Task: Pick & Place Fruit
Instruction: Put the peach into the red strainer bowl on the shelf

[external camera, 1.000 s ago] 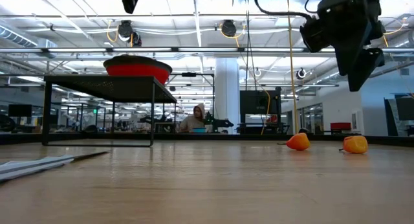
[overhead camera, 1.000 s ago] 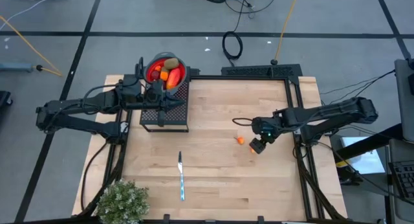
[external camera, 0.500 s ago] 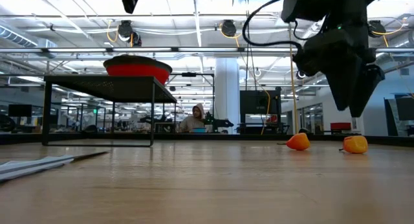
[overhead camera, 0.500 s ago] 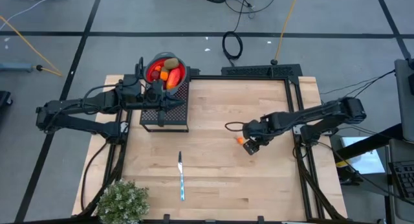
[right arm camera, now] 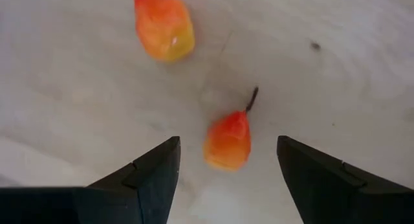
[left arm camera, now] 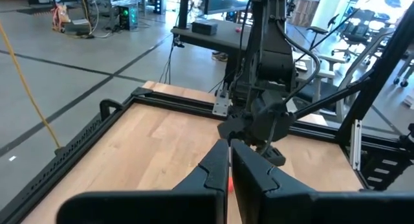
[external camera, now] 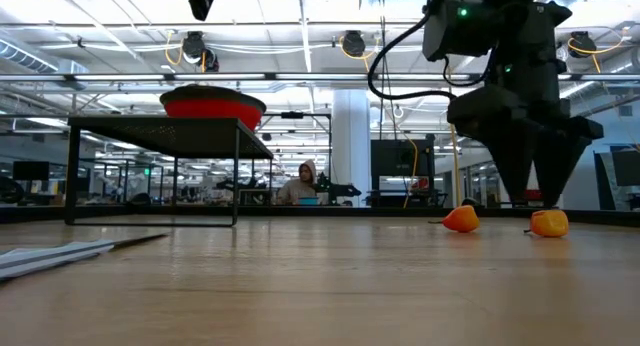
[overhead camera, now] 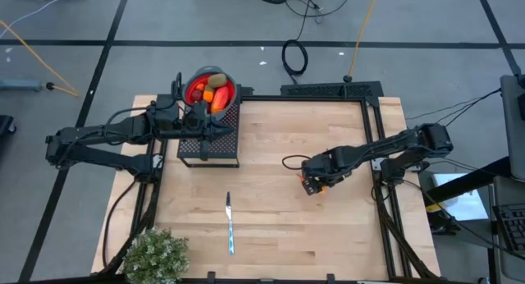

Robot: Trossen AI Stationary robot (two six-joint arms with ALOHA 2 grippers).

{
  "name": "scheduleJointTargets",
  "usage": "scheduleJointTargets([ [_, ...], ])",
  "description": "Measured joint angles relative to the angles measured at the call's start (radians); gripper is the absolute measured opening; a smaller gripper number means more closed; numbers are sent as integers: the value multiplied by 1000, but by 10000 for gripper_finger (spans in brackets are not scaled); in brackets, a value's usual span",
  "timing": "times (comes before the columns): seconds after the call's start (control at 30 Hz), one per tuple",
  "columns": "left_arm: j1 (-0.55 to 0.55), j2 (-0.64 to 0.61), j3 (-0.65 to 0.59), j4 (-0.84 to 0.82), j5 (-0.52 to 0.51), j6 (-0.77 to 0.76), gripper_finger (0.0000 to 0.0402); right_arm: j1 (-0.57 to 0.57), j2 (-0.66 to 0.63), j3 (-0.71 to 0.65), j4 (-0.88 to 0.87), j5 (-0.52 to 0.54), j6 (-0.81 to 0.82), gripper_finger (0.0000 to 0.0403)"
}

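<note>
We held the right gripper (right arm camera: 223, 169) spread directly over a small orange pear-shaped fruit (right arm camera: 228, 139) on the wooden tabletop (overhead camera: 271, 226), its stem pointing away.

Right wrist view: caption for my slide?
Open right gripper straddles one orange fruit; a second lies beyond.

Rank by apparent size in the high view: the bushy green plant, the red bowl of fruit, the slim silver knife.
1. Bushy green plant, largest.
2. Red bowl of fruit, raised on a black stand, so nearer the camera; ranking against the plant unsure.
3. Slim silver knife, long but thinnest.
</note>
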Motion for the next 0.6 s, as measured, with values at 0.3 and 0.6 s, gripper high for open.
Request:
scheduleJointTargets([
  [0.3, 0, 0, 0, 2, 2, 22, 3, 15, 0, 0, -1, 19, 103, 249],
  [0.6, 0, 0, 0, 2, 2, 38, 16, 55, -1, -24, 12, 50, 215, 249],
])
